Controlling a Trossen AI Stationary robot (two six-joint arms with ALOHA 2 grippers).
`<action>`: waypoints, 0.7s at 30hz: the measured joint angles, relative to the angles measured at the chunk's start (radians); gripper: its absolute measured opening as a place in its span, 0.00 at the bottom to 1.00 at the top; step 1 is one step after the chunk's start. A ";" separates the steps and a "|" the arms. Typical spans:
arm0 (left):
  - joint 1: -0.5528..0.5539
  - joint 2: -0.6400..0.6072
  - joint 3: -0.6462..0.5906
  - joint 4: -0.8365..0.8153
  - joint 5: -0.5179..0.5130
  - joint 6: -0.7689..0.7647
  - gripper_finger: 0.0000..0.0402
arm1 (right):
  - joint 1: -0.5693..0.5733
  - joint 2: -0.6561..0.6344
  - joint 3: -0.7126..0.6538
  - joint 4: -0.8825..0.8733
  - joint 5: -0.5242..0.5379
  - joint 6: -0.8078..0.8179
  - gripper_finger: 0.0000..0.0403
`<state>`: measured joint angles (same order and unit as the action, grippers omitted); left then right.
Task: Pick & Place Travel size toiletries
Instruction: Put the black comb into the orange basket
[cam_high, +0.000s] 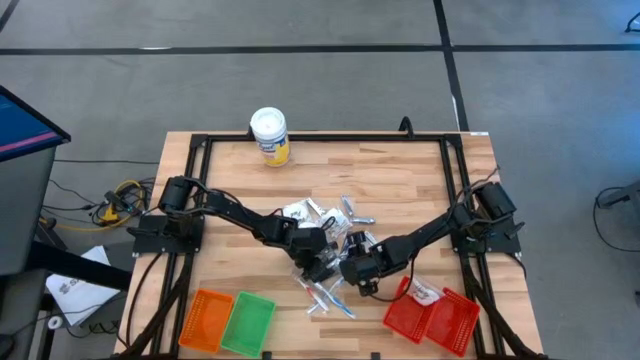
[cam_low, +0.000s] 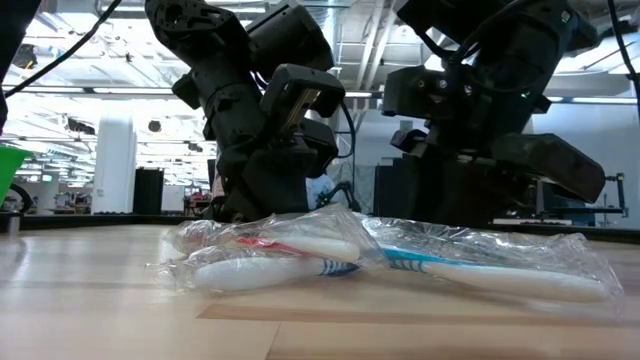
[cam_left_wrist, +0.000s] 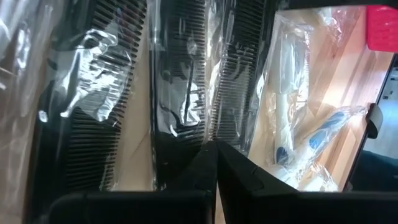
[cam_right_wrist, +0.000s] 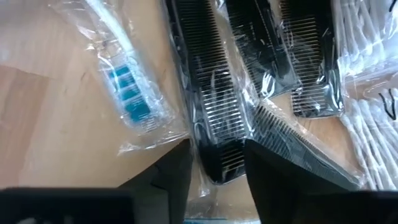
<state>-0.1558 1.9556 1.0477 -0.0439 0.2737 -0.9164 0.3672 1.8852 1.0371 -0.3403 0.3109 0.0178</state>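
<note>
The travel size toiletries lie in a pile (cam_high: 330, 225) at the table's middle. Among them are black combs in clear wrappers (cam_right_wrist: 211, 93) and wrapped toothbrushes (cam_low: 280, 258). My left gripper (cam_high: 318, 268) is shut, its tips (cam_left_wrist: 216, 163) down at one wrapped comb (cam_left_wrist: 180, 106). My right gripper (cam_high: 352, 270) points steeply down just to the right of it. Its two fingers (cam_right_wrist: 177, 177) stand apart on either side of the near end of a wrapped black comb (cam_right_wrist: 219, 163). Both sets of fingertips are hidden behind the toothbrush packs in the low view. My left gripper has its shut fingertips against the clear wrapper of a black comb (cam_left_wrist: 186, 140), coming slanting down from the table's left. I cannot tell whether any film is caught between them. My right gripper's fingers flank the comb's rounded end (cam_right_wrist: 217, 171), lying across it. I cannot tell whether they touch its wrapper.
A yellow canister with a white lid (cam_high: 268, 135) stands at the table's far side. An orange basket (cam_high: 205, 318) and a green basket (cam_high: 248, 322) sit at the near left. Red baskets (cam_high: 432, 315) sit at the near right, with something white in one. Wrapped toothbrushes (cam_high: 325, 297) lie near the front edge.
</note>
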 joint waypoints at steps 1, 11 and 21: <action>0.000 0.000 0.000 0.001 0.008 0.003 0.00 | 0.000 0.000 0.000 0.000 0.001 0.000 0.31; 0.001 0.000 0.000 0.008 0.027 0.019 0.00 | -0.002 0.001 0.000 -0.003 0.020 -0.003 0.19; 0.001 0.000 0.001 0.013 0.031 0.022 0.00 | 0.022 0.002 0.025 -0.045 0.011 0.009 0.09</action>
<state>-0.1553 1.9552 1.0489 -0.0313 0.3047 -0.8948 0.3887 1.8870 1.0620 -0.3854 0.3220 0.0269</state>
